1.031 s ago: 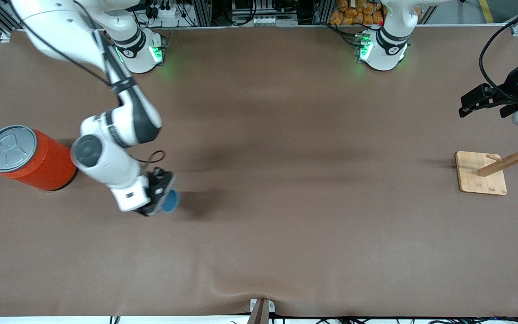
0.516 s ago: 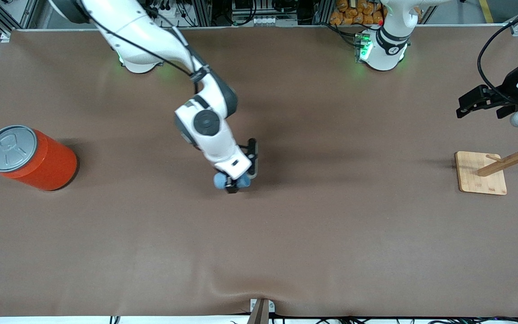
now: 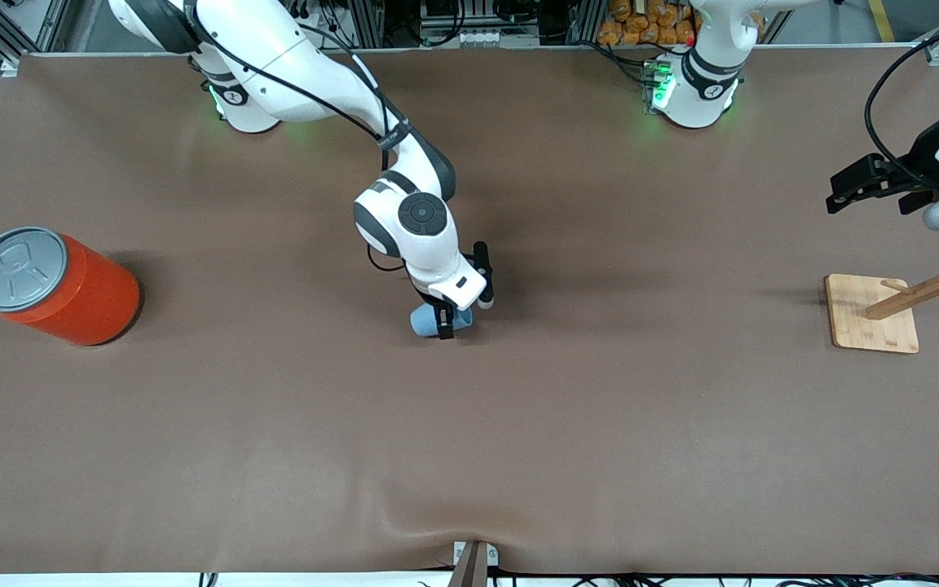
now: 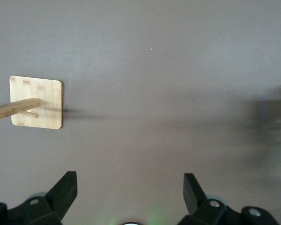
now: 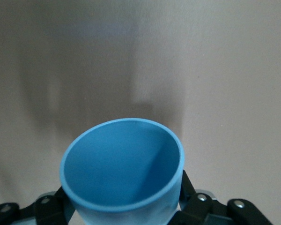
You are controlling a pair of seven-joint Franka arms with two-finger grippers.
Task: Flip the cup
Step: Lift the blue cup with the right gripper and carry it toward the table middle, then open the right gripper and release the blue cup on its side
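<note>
Step in hand: setting the cup down on its side and letting go

1. Locate the cup near the middle of the tabletop, well apart from the can at the right arm's end and the stand at the left arm's end. Appears lying on its side in the right wrist view, open mouth toward the camera, darker inside visible all round the rim.

2. Check the right end effector: wrapped round the cup from above, flanking its wall on two sides. Cannot tell whether gripping or already slackening. Cannot tell either whether the cup's side rests on the tabletop or just above it.

3. Confirm side contact before releasing. Judged risk: a light, tapered cup dropped from any height tips or rolls.

4. Open evenly and fully. Judged risk: one-sided contact drags the cup sideways or tilts it.

5. Withdraw straight up until clear of the rim; avoid any sideways travel while level with the wall.

6. Verify the result from the front view: cup on its side, no rocking.

7. Leave the left end effector waiting, wide open and empty, over the tabletop near the stand; not needed for this step
</note>
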